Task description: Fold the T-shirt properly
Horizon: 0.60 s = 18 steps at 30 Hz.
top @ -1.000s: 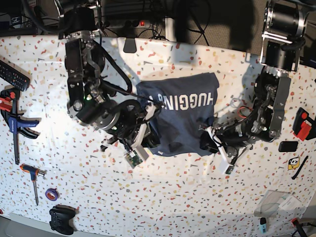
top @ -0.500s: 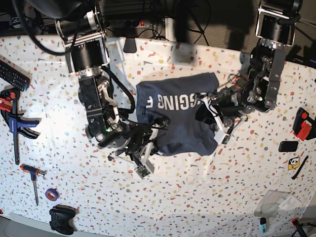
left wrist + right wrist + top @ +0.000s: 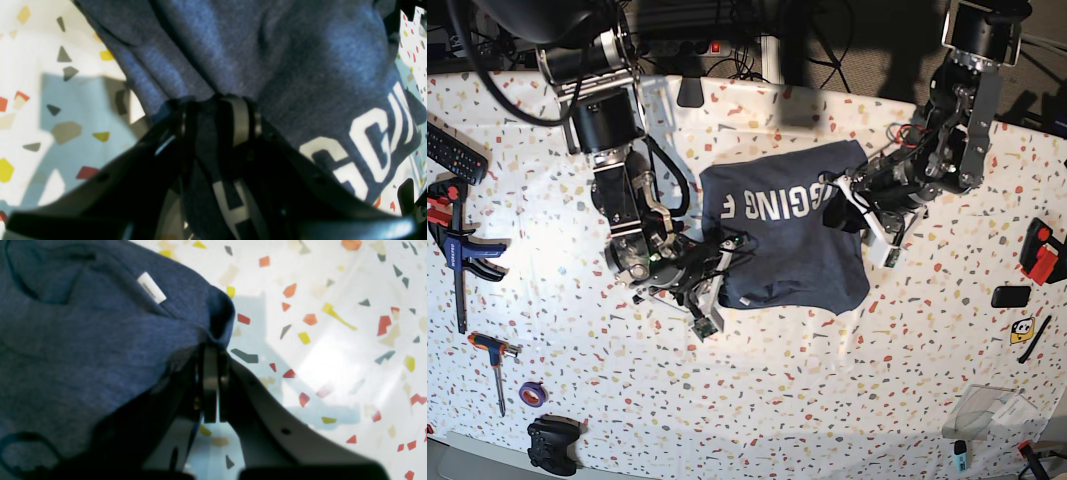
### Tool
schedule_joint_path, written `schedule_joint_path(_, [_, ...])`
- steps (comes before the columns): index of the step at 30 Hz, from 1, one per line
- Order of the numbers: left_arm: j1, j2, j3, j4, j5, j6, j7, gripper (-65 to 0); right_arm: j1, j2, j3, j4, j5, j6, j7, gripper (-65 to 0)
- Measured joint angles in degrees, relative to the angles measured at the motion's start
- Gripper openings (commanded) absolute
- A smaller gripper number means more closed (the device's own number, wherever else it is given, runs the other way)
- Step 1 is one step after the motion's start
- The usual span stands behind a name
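The dark navy T-shirt [image 3: 792, 255] lies bunched in the middle of the speckled table [image 3: 827, 380], white block lettering facing up. My left gripper [image 3: 839, 203], on the right in the base view, is part open at the shirt's right side, over the last letters. The left wrist view shows its fingers [image 3: 238, 116] part open over bunched cloth [image 3: 300, 66]. Down at the shirt's lower left edge, my right gripper [image 3: 730, 248] is shut on it. In the right wrist view its tips [image 3: 210, 350] clamp the hem [image 3: 83, 340] near a white label [image 3: 151, 288].
A remote [image 3: 449, 150], a blue clamp [image 3: 462, 250], a screwdriver [image 3: 495, 360], a tape roll [image 3: 532, 393] and a game controller [image 3: 552, 445] lie along the left edge. A red-and-black tool [image 3: 1039, 250], a small black block [image 3: 1010, 296] and a plastic bag [image 3: 992, 410] sit at the right.
My left gripper has moved over the lettering. My right gripper has come down at the lower left edge, still shut.
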Motion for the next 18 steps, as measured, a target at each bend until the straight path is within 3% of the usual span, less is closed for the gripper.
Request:
schedule_joint_path(7, [0.31, -0.04, 0.02, 1.31, 2.14, -0.04, -0.17, -49.2, -0.15, -0.15, 2.82, 4.68, -0.2, 0.11, -2.29, -65.0])
schedule_joint_path(12, [0.94, -0.79, -2.34, 8.22, 4.5, 0.11, 1.73, -49.2, 0.39, 0.96, 6.38, 17.4, 7.58, 0.24, -8.37, -65.0])
schedule_joint_path(18, [0.35, -0.81, -10.95, 18.49, 3.3, 0.11, 3.91, -49.4, -2.47, 5.22, 6.71, 32.28, 13.46, 0.7, -18.29, -65.0])
